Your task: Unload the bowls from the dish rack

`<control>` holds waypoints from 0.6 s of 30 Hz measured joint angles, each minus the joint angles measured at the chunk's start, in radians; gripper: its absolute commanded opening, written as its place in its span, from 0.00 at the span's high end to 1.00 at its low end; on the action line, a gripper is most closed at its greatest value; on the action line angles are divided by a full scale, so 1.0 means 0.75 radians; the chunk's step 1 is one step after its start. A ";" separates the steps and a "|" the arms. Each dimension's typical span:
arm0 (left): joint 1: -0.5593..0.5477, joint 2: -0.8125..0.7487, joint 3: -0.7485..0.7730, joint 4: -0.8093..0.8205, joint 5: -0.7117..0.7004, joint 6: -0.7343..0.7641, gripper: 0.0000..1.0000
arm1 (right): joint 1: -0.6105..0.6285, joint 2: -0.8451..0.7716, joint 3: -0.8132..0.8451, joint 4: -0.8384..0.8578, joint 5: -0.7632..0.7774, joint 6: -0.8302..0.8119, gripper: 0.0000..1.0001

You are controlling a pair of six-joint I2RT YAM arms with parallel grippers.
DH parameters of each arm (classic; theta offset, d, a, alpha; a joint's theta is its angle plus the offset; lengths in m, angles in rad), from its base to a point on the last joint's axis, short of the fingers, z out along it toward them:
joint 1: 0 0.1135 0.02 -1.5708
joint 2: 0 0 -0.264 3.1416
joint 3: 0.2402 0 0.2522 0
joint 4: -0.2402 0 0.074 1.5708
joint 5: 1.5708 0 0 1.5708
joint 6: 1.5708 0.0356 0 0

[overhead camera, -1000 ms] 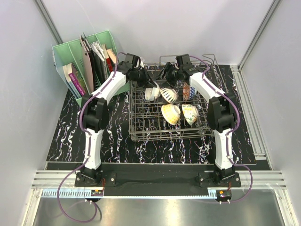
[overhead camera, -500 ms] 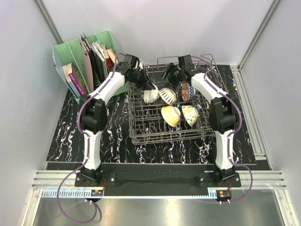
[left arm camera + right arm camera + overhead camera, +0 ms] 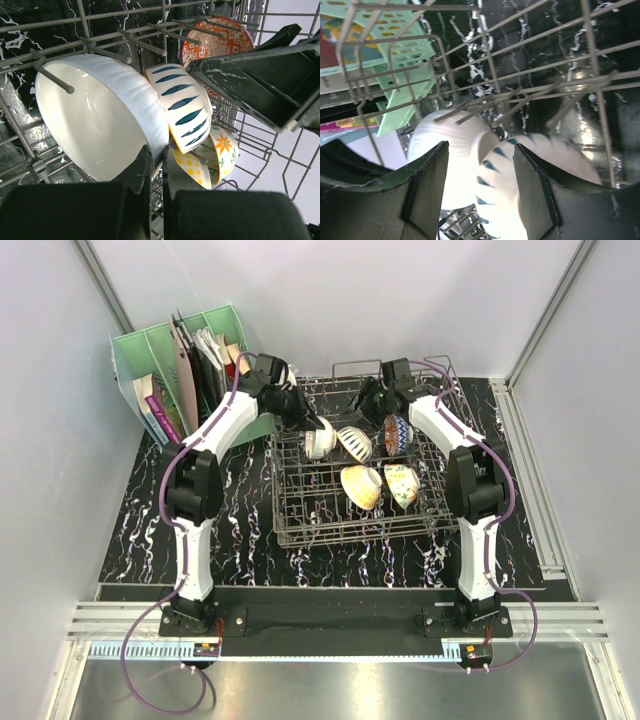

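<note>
The grey wire dish rack (image 3: pixel 300 525) holds several bowls on edge. My left gripper (image 3: pixel 306 424) is shut on the rim of the cream-white ribbed bowl (image 3: pixel 318 443) at the rack's back left. In the left wrist view the gripper (image 3: pixel 156 155) pinches that bowl (image 3: pixel 95 120) at its lower edge. Beside it stand the dark-striped bowl (image 3: pixel 182 107), a red-patterned one (image 3: pixel 215 42), a yellow one (image 3: pixel 192 167) and a floral one (image 3: pixel 226 149). My right gripper (image 3: pixel 373 407) hangs open over the striped bowl (image 3: pixel 354 444). Between its spread fingers (image 3: pixel 427 195) the white bowl (image 3: pixel 455 142) and the striped bowl (image 3: pixel 540 165) both show.
A green file holder (image 3: pixel 170 360) full of books and folders stands at the back left, close to my left arm. Upright rack tines (image 3: pixel 520 107) cross above the bowls. The black marbled table (image 3: pixel 130 530) lies around the rack, with grey walls on three sides.
My left gripper has shifted left and back with the white bowl in its grip. The rack and its bowls have moved slightly. The right gripper has stayed above the striped bowl.
</note>
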 measured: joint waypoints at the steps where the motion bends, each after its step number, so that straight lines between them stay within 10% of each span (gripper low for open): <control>1: 0.003 -0.002 -0.002 0.001 0.006 0.002 1.00 | -0.001 0.001 -0.005 -0.003 0.008 -0.004 0.37; 18: 0.022 -0.012 -0.009 -0.001 0.036 0.009 1.00 | -0.007 0.038 -0.037 -0.056 0.048 -0.026 0.38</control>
